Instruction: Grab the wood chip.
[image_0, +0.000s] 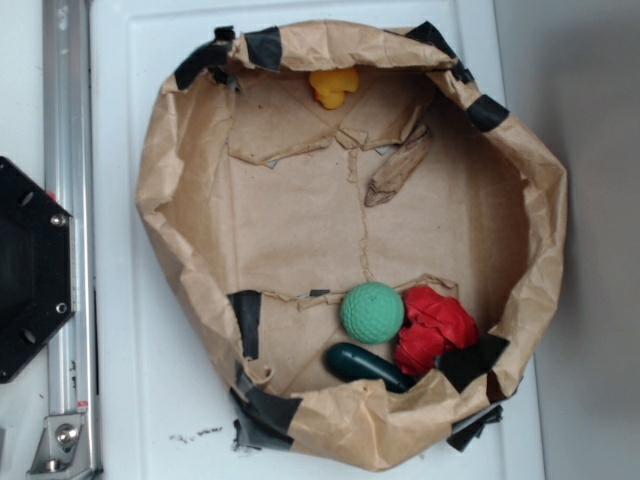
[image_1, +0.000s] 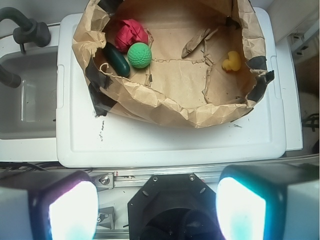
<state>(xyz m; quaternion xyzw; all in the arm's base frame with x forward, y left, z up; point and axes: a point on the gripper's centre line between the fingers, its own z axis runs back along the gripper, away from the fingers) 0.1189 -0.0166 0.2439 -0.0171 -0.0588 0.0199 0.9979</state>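
- White plastic surface carries a crumpled brown paper enclosure patched with black tape; a metal rail and a black hexagonal mount lie at its edge in the exterior view.
- End effector: seen only in the wrist view, where its two fingers fill the bottom corners, blurred and set wide apart with nothing between them. It sits outside the enclosure, over the rail side of the surface.
- Wood chip: a flat, jagged tan piece lying inside the enclosure on the paper floor, well ahead of the end effector and slightly to its right side in the wrist view. In the exterior view it lies tilted beside a torn paper flap. It is well apart from the fingers.
- Yellow toy: ahead and further right, near the chip but not touching it.
- Green ball: ahead, slightly left, touching a red crumpled object beyond it.
- Dark green oblong object: just left of the ball, against the paper wall.
- Sink basin with a black hose: far left of the end effector, beside the surface.
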